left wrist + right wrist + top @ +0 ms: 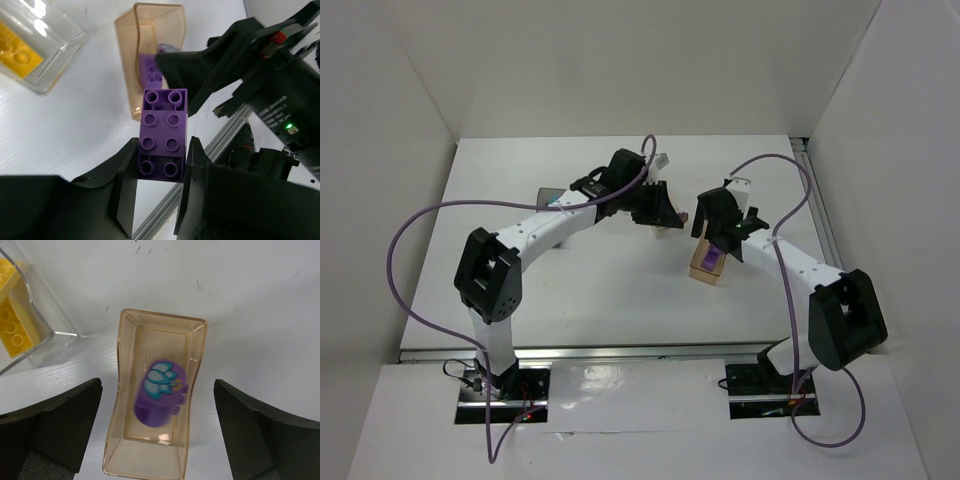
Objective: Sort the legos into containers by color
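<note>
Here the purple brick is in hand. The left end effector (161, 166) is closed narrow on a long purple brick (162, 125), pinching its near end across the short sides so that most of the brick sticks out past the fingertips, studs toward the wrist camera. The right end effector (157, 415) stands wide open and holds nothing. Straight below it, between its fingers, sits the tan box (162, 316), open side up.

Ahead of the left end effector, just beyond the brick's far end, is that same tan box, with the right end effector hanging over it. My reading is that the brick belongs there. The next move calls for the right arm to clear the space above the box. The left would then carry the brick over the mouth, turn its long side along the box's length, lower it and open. The box is narrow, so alignment matters.

Contents:
- The tan box holds one purple piece (160, 395) with a blue flower print, lying loose on the floor toward the near end.
- The clear box (55, 325), beneath the left end effector, holds yellow bricks (15, 325).
- A grey box (548, 194) shows partly behind the left arm, and its contents cannot be made out.

All the boxes rest on the white counter (250, 290).
</note>
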